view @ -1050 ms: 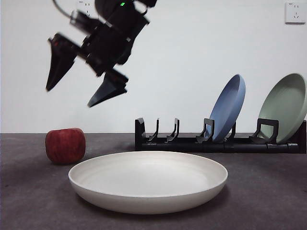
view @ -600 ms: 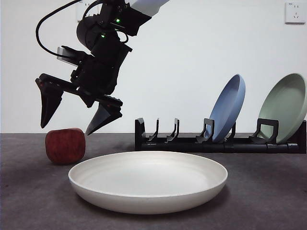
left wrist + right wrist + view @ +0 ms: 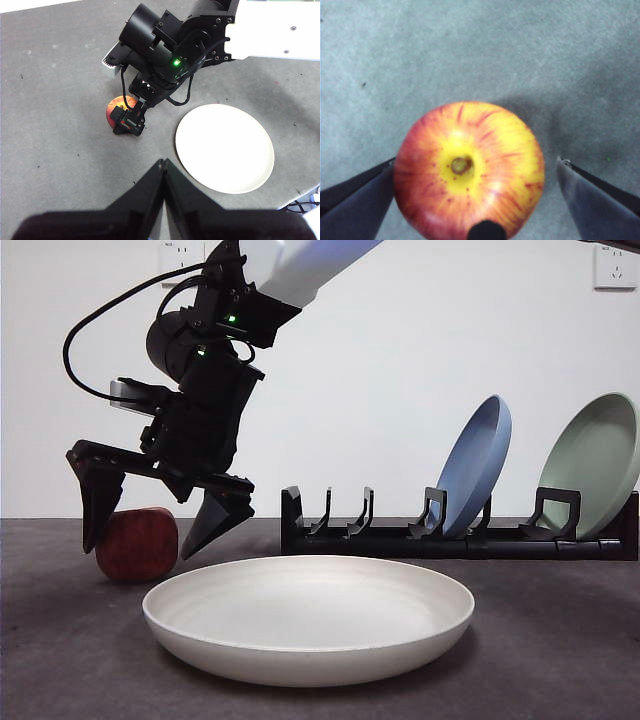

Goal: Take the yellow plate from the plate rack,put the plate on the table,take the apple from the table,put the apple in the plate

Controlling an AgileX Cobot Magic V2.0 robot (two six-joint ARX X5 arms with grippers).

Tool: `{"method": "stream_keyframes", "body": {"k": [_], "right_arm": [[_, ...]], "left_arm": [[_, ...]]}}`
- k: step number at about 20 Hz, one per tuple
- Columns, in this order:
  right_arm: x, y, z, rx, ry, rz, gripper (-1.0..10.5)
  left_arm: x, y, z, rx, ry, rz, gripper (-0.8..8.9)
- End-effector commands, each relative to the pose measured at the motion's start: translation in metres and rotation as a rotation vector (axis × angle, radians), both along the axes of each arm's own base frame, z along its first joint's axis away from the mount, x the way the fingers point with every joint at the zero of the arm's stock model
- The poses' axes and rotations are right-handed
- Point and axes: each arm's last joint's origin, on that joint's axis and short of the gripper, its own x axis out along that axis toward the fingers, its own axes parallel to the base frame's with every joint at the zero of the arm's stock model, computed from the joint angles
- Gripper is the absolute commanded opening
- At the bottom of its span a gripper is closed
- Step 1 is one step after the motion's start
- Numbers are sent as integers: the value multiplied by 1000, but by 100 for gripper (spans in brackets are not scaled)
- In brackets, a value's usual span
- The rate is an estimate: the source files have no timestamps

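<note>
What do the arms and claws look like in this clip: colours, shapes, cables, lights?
The right claw has two black, wedge-shaped, pointed jaws on a crossbar, below a black cylindrical wrist with green indicator lights, a looping black cable, a grey camera block and a white arm link. The left claw has matching matte black tapered jaws.

The front view sits low at desk point(image 3: 560, 640) height, looking level across the yellow plate point(image 3: 308, 625) toward the plate rack point(image 3: 460, 536). The left wrist view looks down from high, far off, sharing that plate, with the apple point(image 3: 117, 107) at its 9 o'clock. The right wrist view hangs straight above the apple, very close
</note>
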Motion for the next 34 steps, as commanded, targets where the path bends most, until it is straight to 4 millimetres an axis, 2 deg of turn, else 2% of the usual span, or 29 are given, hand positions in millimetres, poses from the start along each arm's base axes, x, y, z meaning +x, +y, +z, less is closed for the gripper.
{"method": "stream_keyframes", "body": {"k": [1, 2, 4, 7, 9, 12, 15, 17, 20, 24, 28, 34], "right_arm": [[-1, 4, -5, 7, 4, -6, 494], [-3, 6, -5, 7, -2, -4, 469], [-4, 8, -4, 14, -9, 0, 306], [-5, 9, -4, 23, -1, -14, 161], [-5, 10, -4, 26, -2, -14, -10], [-6, 9, 6, 42, -13, -13, -12], [-10, 4, 36, 82, -49, -12, -12], [-16, -3, 64, 94, -73, -2, -12], [-31, -21, 108, 66, -131, 26, -12], [-52, -51, 156, 18, -155, 67, -12], [-72, -83, 194, -14, -169, 81, -13], [-94, -138, 235, -74, -161, 60, -13]], "left_arm": [[0, 0, 0, 7, -3, -12, -6], [0, 0, 0, 8, -4, -12, -7], [0, 0, 0, 8, -3, -12, -6], [0, 0, 0, 9, -2, -12, -6], [-1, 0, -1, 18, 5, -12, -6], [-2, 1, -3, 36, 21, -15, -6], [-2, 1, -3, 41, 19, -19, -6], [-2, 1, -3, 44, 18, -22, -7], [-1, 1, -2, 45, 12, -26, -7], [-1, 0, -1, 43, 1, -41, -7], [-1, 0, -1, 43, -1, -50, -7], [-1, 0, -1, 47, 0, -66, -7]]}}
